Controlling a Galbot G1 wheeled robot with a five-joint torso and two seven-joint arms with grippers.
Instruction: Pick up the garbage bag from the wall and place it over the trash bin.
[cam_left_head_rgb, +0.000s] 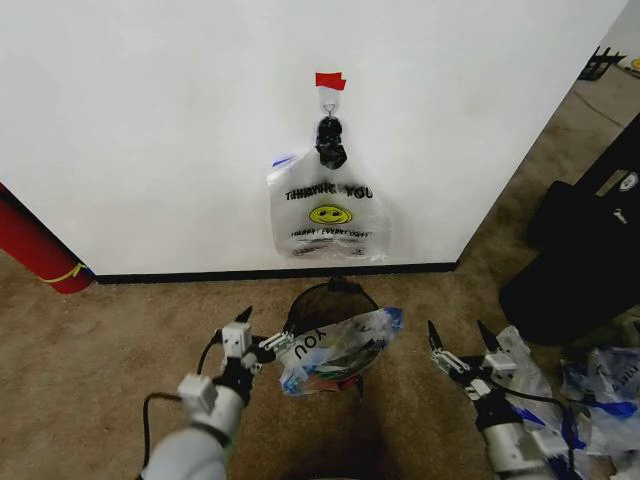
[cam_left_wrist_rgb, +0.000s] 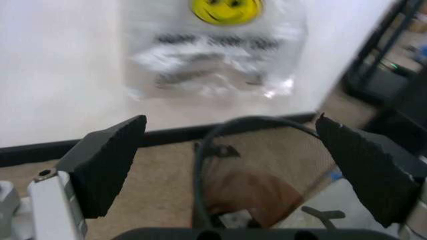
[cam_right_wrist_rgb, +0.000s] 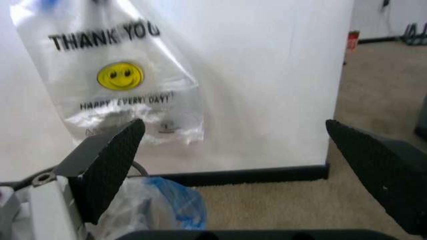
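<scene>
A garbage bag (cam_left_head_rgb: 329, 216) with "THANK YOU" lettering and a yellow smiley face hangs flat against the white wall (cam_left_head_rgb: 150, 130), its dark bunched handles caught on a small hook (cam_left_head_rgb: 328, 105) under a patch of red tape (cam_left_head_rgb: 329, 80). Its lower edge ends just above the black baseboard (cam_left_head_rgb: 200, 272). On the carpet (cam_left_head_rgb: 90, 340) in front of it stands the black mesh trash bin (cam_left_head_rgb: 325, 297), and a second crumpled bag (cam_left_head_rgb: 340, 349) lies across its near rim, apparently draped over rather than pulled down around it.

The left end effector (cam_left_head_rgb: 257, 331) hovers just left of the bin with its fingers spread apart, empty. The right end effector (cam_left_head_rgb: 459, 341) hovers to the right of the bin, fingers also spread and holding nothing. More loose bags (cam_left_head_rgb: 590, 385) lie on the carpet at the far right. A red cylinder (cam_left_head_rgb: 35, 250) leans at the left edge by the wall.
</scene>
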